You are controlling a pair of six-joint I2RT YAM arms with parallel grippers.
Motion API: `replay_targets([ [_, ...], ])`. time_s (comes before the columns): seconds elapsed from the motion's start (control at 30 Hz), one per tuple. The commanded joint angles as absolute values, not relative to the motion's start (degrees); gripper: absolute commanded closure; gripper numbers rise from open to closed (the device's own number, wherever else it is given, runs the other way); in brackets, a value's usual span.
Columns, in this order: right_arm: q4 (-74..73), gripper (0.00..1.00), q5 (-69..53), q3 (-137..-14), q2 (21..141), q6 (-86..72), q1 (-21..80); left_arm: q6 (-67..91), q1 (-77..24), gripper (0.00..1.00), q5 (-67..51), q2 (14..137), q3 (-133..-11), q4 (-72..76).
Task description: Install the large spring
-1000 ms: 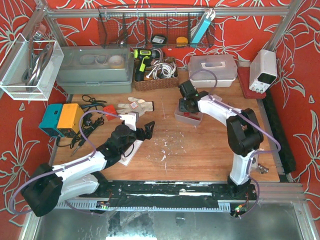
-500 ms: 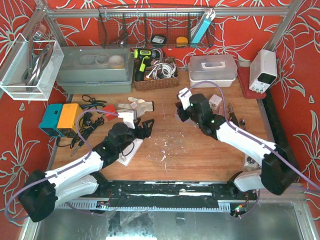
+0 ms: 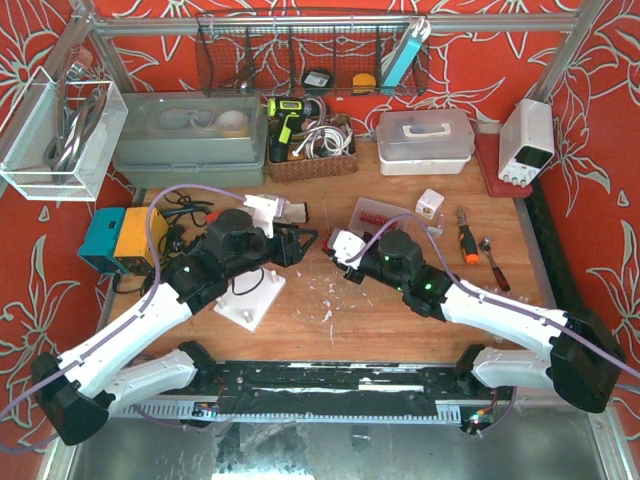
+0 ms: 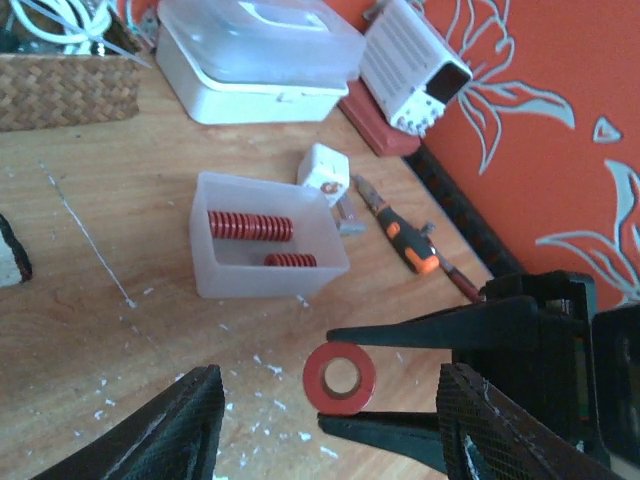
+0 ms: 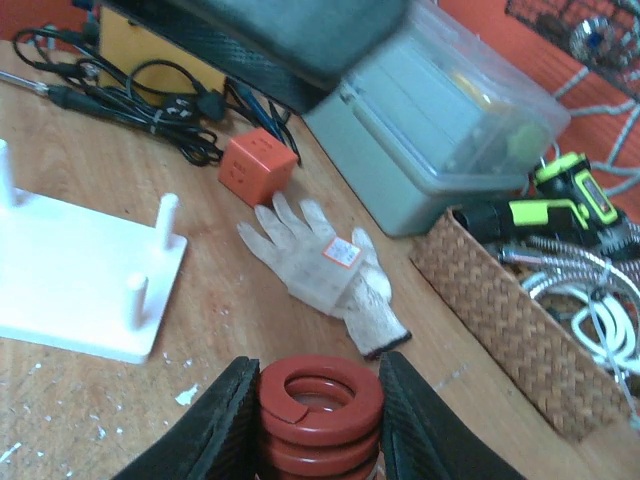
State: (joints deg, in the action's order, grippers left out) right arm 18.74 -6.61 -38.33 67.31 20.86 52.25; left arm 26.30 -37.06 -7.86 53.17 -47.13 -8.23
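The right arm has swung off the clear bin [image 4: 203,240] at the 1 o'clock side of the bench [image 3: 400,325] and come to the middle. The right gripper [image 5: 320,400] is now clenched on the large spring [image 4: 340,378], one finger on each side of the coils. Two more springs [image 4: 250,226] lie in the bin, so the pick looks done and the carry is under way.

The left arm has lifted away from the white peg plate [image 3: 243,305] and turned toward the middle too. The left gripper [image 4: 330,400] hangs released, its fingers part open, facing the spring. How near it is to the coils I cannot tell. It reads as either a handover or a steadying grip about to be set up. The plate sits at about 7 o'clock from the two grippers, well apart from the spring, with its pegs [image 5: 165,215] upright and bare.

The spring is held clear of the bench. The left wrist view sees it end-on, as a red ring with an open bore. Its long axis therefore points toward the left gripper, crosswise to the right fingers, roughly on the 9-to-3 o'clock line. It seems nearer upright than level, so I judge it needs only a little tipping before it can go down over a peg.
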Motion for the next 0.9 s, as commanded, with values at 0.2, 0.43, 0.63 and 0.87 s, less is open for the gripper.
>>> replay_targets([
  [0.2, 28.6, 1.0, -9.4, -36.5, 67.1, 27.2, 55.9, 15.7, -36.7, 0.41, -16.8, 58.0, -55.2, -23.0],
  [0.43, 30.2, 1.0, -8.4, -36.2, 67.4, 27.8, 56.6, 15.8, -36.7, 0.44, -20.1, 60.8, -55.3, -23.2],
  [0.63, 30.4, 1.0, -7.4, -36.2, 67.9, 28.7, 57.3, 16.2, -36.7, 0.43, -22.9, 63.0, -56.0, -22.4],
  [0.87, 30.7, 1.0, -5.8, -36.6, 68.7, 29.4, 58.4, 16.6, -36.7, 0.42, -24.4, 64.2, -55.2, -21.8],
])
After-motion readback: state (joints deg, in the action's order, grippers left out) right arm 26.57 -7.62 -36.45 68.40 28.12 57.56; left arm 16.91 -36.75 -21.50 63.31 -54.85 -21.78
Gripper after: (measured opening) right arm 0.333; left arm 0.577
